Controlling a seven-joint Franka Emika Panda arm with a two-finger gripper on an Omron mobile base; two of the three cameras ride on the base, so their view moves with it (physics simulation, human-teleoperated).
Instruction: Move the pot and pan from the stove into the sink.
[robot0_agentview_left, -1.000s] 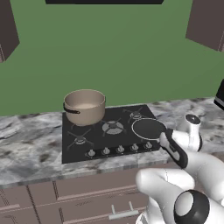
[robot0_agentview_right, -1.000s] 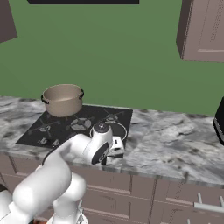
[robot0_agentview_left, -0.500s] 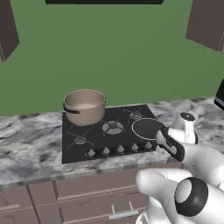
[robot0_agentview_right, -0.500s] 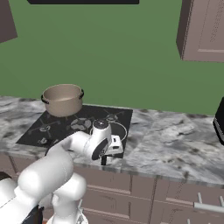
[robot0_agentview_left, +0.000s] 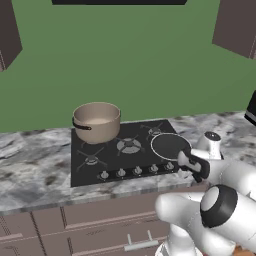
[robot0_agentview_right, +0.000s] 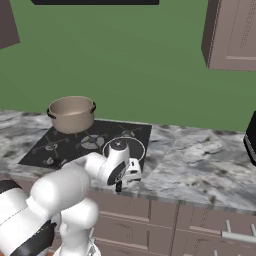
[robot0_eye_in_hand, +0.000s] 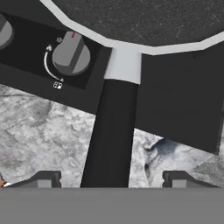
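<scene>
While your tool (robot0_eye_in_hand: 109, 179) hangs over the pan's (robot0_agentview_left: 170, 145) handle (robot0_eye_in_hand: 111, 135), its fingers straddle it, spread and not gripping. Your pot (robot0_agentview_left: 96, 121) sits on the stove (robot0_agentview_left: 100, 157).

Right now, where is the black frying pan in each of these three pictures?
Left base view: the pan lies on the stove's right front burner, right of centre.
Right base view: the pan is at centre, partly behind the arm.
Hand view: its rim crosses the top, and its handle runs down the middle.
Shared landmark: the stove's silver knobs.
</scene>
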